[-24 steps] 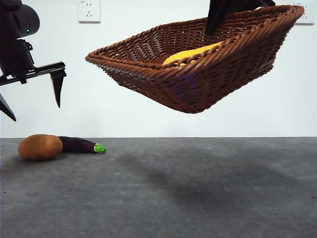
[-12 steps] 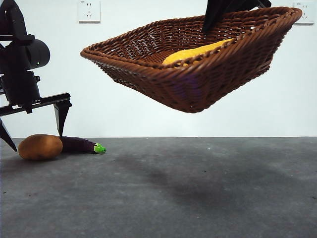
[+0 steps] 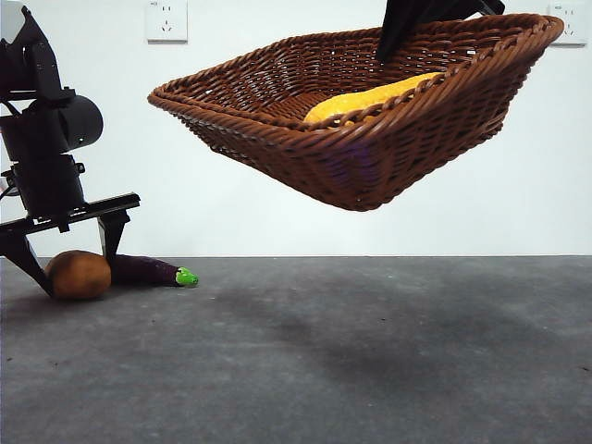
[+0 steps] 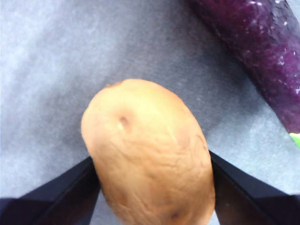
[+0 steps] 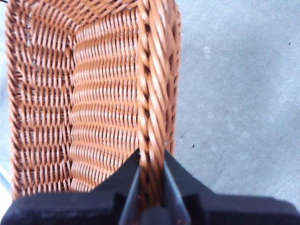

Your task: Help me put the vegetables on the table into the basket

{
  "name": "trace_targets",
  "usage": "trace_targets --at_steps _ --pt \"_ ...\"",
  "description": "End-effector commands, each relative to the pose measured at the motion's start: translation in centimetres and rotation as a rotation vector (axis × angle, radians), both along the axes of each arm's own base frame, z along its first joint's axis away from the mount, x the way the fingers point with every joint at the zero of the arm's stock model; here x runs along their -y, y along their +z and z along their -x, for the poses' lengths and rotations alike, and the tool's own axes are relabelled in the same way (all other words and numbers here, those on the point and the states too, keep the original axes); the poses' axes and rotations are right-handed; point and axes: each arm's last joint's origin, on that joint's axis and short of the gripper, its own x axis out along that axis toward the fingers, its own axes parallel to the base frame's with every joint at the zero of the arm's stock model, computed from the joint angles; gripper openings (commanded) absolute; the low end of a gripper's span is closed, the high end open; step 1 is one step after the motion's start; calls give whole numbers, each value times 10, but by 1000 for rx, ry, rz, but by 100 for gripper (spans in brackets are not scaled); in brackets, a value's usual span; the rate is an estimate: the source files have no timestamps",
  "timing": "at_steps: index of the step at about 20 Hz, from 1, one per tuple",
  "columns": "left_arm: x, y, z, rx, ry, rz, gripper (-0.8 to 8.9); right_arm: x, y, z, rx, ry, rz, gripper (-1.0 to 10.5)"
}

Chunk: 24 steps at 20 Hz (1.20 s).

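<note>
My left gripper [image 3: 79,276] is down at the table on the far left, its jaws closed against both sides of the orange-brown potato [image 3: 79,275], which rests on the table [image 3: 351,351]. In the left wrist view the potato [image 4: 150,154] fills the gap between the jaws of that gripper [image 4: 152,187]. The purple eggplant [image 3: 143,269] lies just behind it, green tip pointing right; it also shows in the left wrist view [image 4: 262,51]. My right gripper [image 5: 151,159] is shut on the basket's rim [image 5: 152,84] and holds the basket [image 3: 370,157] tilted in the air. The yellow corn [image 3: 370,97] lies inside.
A white wall with two sockets [image 3: 166,20] stands behind the table. The basket hangs over the table's middle and right, casting a faint shadow [image 3: 342,342] below it.
My left gripper has come down from above the potato to table level and its jaws have drawn in around it. The basket has barely moved.
</note>
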Motion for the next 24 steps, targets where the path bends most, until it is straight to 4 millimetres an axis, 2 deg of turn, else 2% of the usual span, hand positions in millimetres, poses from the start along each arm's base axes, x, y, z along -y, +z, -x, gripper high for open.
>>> trace_targets --at_steps 1,3,5,7,10,13,15,18,19,21,24 --pt "1 -8 0 -25 -54 -20 -15 0 3 2 15 8 -18 -8" --pt "0 -8 3 -45 -128 -49 -8 0 3 2 13 4 -20 -8" --pt "0 1 7 -38 -195 -77 -8 0 3 2 10 -2 -22 -8" --pt "0 27 11 56 -271 -116 -8 0 3 2 0 -18 -28 -8" --pt "-1 85 30 246 -448 -219 -9 0 3 2 -22 -50 -41 -8" --pt "3 144 66 445 -679 -218 -8 0 1 1 -37 -63 -32 -8" --pt "12 176 100 563 -872 -163 -8 0 -5 0 -64 -78 -4 -8" --pt "36 210 163 635 -1165 -227 -8 -3 -12 -6 -98 -88 -5 -8" --pt "46 220 180 682 -1216 -227 -8 -4 -14 -8 -115 -78 -16 -8" --pt "64 232 204 766 -1325 -232 -8 -9 -19 -10 -162 -54 -55 -8" --pt "103 219 219 687 -1562 -212 -8 -17 -24 -10 -198 -27 -69 -8"
